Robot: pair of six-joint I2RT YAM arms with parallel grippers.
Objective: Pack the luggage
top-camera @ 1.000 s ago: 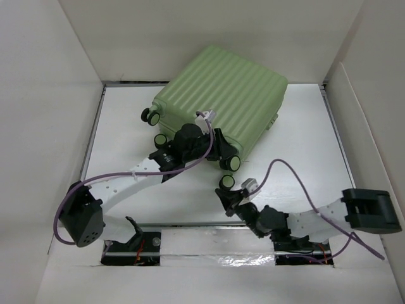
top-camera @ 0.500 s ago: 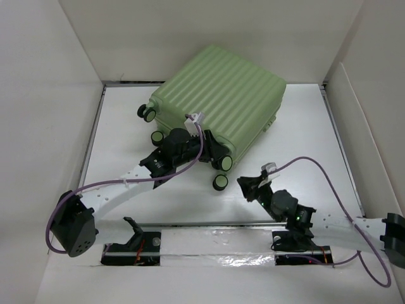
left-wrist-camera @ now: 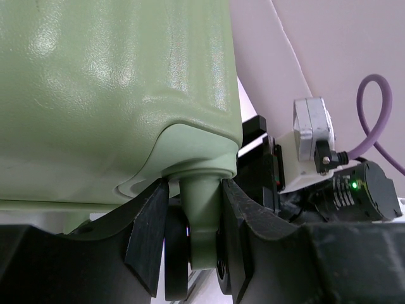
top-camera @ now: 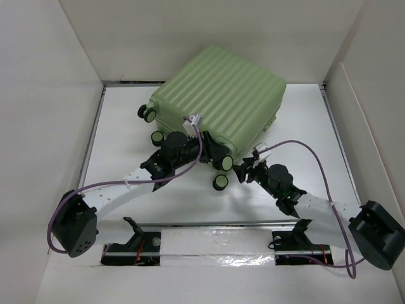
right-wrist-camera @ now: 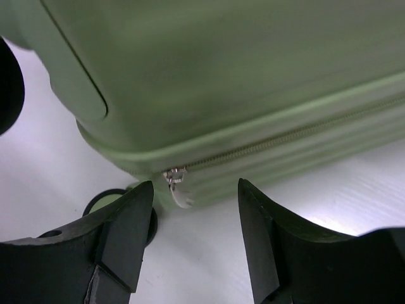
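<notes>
The white tabletop [top-camera: 120,126] carries the luggage [top-camera: 218,98] at its far middle. The luggage is closed, ribbed shell facing up, turned at an angle, wheeled end toward the arm bases. The left pincer [left-wrist-camera: 193,212] is clamped on a caster [left-wrist-camera: 201,209] at the near corner of the shell, one finger on each side of the green leg. The right pincer [right-wrist-camera: 193,209] is spread wide and holds nothing. It faces the zipped side seam, just beside the shell. The zipper pull [right-wrist-camera: 177,183] hangs in line with the gap between its fingers
</notes>
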